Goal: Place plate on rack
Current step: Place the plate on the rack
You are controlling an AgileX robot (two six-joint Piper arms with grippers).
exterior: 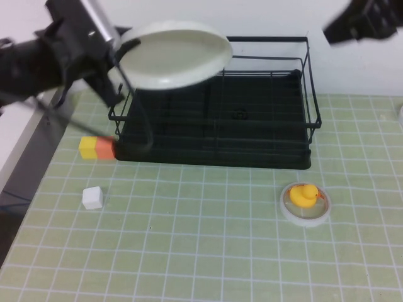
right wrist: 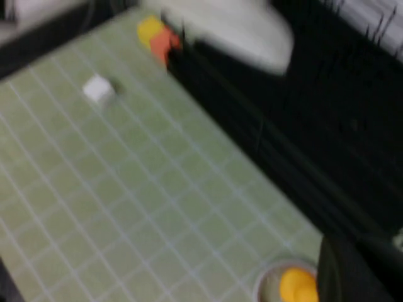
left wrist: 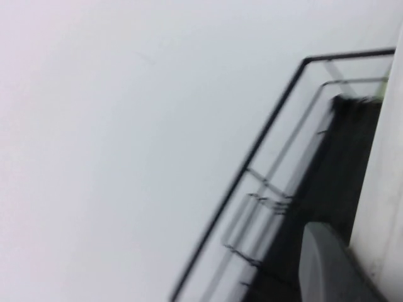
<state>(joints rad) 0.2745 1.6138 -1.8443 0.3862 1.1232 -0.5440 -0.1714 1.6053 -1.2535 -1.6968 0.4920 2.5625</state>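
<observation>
Two robot arms reach over a desk point(exterior: 208, 251) covered in a pale green grid mat, and we describe things from largest to smallest. At twelve o'clock on the desk sits the rack point(exterior: 252, 119), a black rectangular wire frame with a dark tray base and a tall rail. Above its ten o'clock corner we see the plate point(exterior: 173, 53), white, round and glossy, held in the air and tilted, not touching the rack. The left claw point(exterior: 112, 47) is clamped on the plate's rim at its nine o'clock edge, with the dark left arm stretching in from the desk's nine o'clock side. The right claw point(exterior: 365, 25) hangs raised at about one o'clock, beyond the rack's far corner, well apart from the plate; its fingers are almost together. At four o'clock lies a small whitish ring point(exterior: 305, 211) with a yellow duck point(exterior: 303, 194) on it. Just beside the rack's eight o'clock corner rests a yellow and orange block point(exterior: 96, 147). Near it, toward seven o'clock, sits a small white cube point(exterior: 92, 197).
</observation>
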